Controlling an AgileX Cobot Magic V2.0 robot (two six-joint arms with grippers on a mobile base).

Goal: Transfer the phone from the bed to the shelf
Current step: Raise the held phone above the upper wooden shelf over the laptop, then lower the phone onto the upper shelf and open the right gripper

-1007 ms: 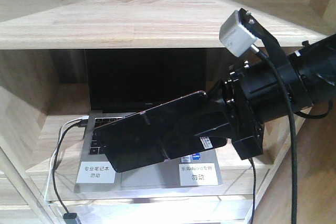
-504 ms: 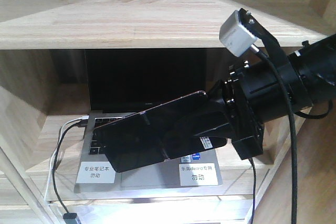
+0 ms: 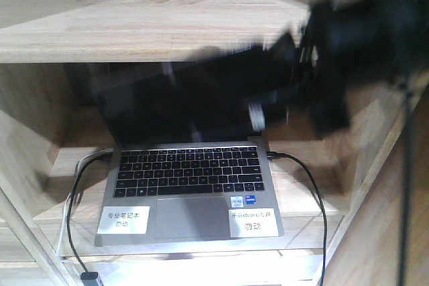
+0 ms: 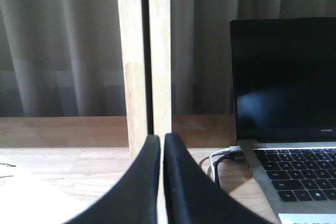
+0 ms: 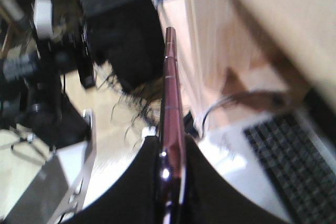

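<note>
Two claws: right claw point(image 5: 170, 182) clamps phone point(image 5: 172, 129) edge-up; left claw point(image 4: 161, 182) pressed together.

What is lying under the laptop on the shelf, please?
The laptop sits on a pale wood plank of the shelf. Cables leave both its sides. Whatever is directly beneath its base is covered.

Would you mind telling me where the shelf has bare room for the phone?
The top plank of the shelf is bare wood. So is the strip left of the laptop, beyond its cables. The laptop fills most of its bay. The right gripper holds the phone.
</note>
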